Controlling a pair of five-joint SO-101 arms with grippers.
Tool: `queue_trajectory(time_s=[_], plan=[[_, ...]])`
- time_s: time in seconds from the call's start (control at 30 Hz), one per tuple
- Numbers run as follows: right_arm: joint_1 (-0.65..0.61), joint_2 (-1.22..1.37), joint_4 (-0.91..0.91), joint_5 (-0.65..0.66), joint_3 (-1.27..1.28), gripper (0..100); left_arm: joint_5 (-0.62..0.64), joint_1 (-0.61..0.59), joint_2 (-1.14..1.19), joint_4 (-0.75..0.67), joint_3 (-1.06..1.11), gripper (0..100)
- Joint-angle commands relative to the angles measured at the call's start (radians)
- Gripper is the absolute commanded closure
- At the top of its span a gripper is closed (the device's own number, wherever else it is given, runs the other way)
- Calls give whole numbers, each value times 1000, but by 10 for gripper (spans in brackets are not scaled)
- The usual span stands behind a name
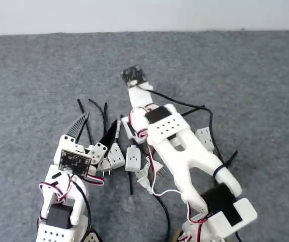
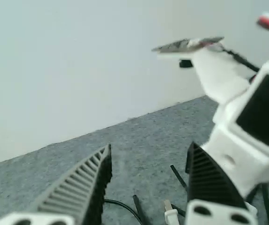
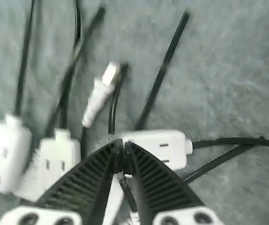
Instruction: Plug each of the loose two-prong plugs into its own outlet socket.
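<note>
Left gripper: fingers spread wide, nothing held, just left of the middle outlet socket. Loose plug lies on the near side of that socket, prongs bare. Neighbouring socket sits just left of it, slots vacant. Right gripper: fingers pressed together over the tangle just beyond the socket. Whether a black cord is pinched, cannot tell. Judged: no plug seated yet in the sockets on show; every pairing left.
</note>
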Motion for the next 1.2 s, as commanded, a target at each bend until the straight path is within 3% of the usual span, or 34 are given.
queue_trajectory(time_s=[0.0,0.27,0.6,0.87,1.17], plan=[[-61,-99,-7,-52,-98,991,-9,-6,-12,-26,-7,739],[-143,-309,-119,72,40,987,41,-38,-12,-63,-7,739],[-137,-444,-418,-38,302,989,38,-38,-12,-66,-7,803],[-122,-506,-421,-38,334,989,120,9,-12,-69,-22,804],[-119,-506,-423,-37,331,989,118,9,-12,-100,-16,804]])
